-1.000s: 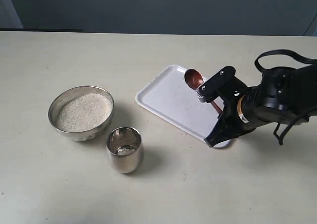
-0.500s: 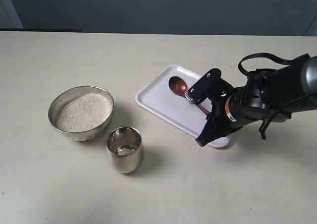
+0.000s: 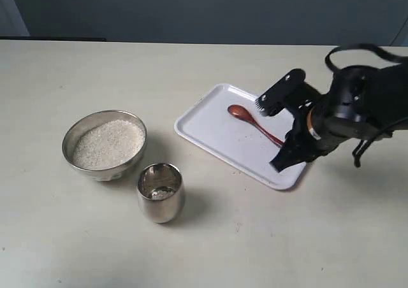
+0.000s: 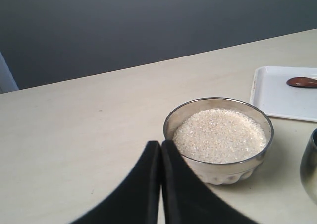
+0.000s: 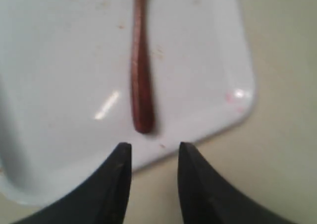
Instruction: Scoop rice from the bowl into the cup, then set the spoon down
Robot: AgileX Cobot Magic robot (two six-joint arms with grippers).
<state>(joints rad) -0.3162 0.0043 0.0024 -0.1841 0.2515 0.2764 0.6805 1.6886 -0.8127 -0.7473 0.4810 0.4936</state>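
- Stretching across the exterior view, the table (image 3: 76, 250) is carrying the whole scene, with steelware on the left and a tray (image 3: 204, 119) on the right, well apart.
- Lying at an angle, the white tray is holding the spoon alone. Its near corner is sitting under the right gripper (image 5: 151, 154), so a low or sideways retreat could be clipping the rim and skidding the tray.
- Hovering over that corner, the right gripper is showing its jaws apart and gripping nothing.
- Sitting near the table's left side, the bowl (image 3: 70, 135) is brimming with rice (image 3: 108, 143). The left gripper (image 4: 161, 149) is hanging high and well away from it, fingers pressed together and empty. A low forward sweep could be nudging the bowl and spilling grains.
- Standing upright just beside the bowl, the cup (image 3: 160, 195) is showing a small pale patch at its bottom, probably rice.
- Resting flat on the tray, the spoon (image 3: 255, 123) is lying free, its handle end just beyond the right fingertips. The set-down is looking done, but a finger catching that end could be flicking it off the tray.
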